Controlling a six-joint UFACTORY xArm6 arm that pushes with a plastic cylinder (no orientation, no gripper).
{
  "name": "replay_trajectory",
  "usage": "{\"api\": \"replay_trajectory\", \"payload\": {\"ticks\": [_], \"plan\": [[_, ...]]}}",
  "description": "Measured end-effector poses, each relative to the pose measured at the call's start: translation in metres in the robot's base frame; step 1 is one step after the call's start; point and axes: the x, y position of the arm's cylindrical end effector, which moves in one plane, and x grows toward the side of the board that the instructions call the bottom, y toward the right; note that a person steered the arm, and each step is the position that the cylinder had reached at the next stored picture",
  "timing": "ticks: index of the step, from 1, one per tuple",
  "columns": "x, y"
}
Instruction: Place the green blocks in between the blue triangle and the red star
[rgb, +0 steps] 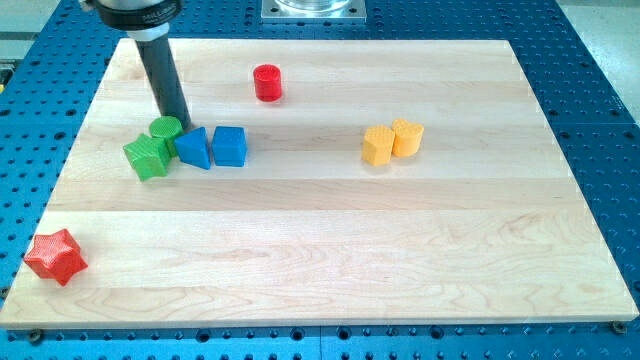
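Red star (55, 256) sits low at the view's left. Green star (147, 157) and green cylinder (166, 128) sit by the blue triangle (192, 147) — my tip (184, 127) between cylinder and triangle. No pincer here, just the rod. We should push the greens gently down-left — avoiding the triangle.

A straight, smooth dark grey cylindrical rod descends from a wider black round collar, ending in my tip (184, 124), plain and unmarked.

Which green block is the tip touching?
The green cylinder, the upper one: my tip sits at its right edge, beside the blue triangle. The green star lies lower left, close by.
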Motion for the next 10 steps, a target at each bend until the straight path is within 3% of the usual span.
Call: {"api": "replay_trajectory", "payload": {"ticks": [1,2,4,5,7,8,9,10], "plan": [[0.001,-0.033],[-0.006,-0.024],[-0.013,0.052],[0.008,0.035],[0.048,-0.064],[0.047,-0.059],[0.016,-0.085],[0.017,-0.119]]}}
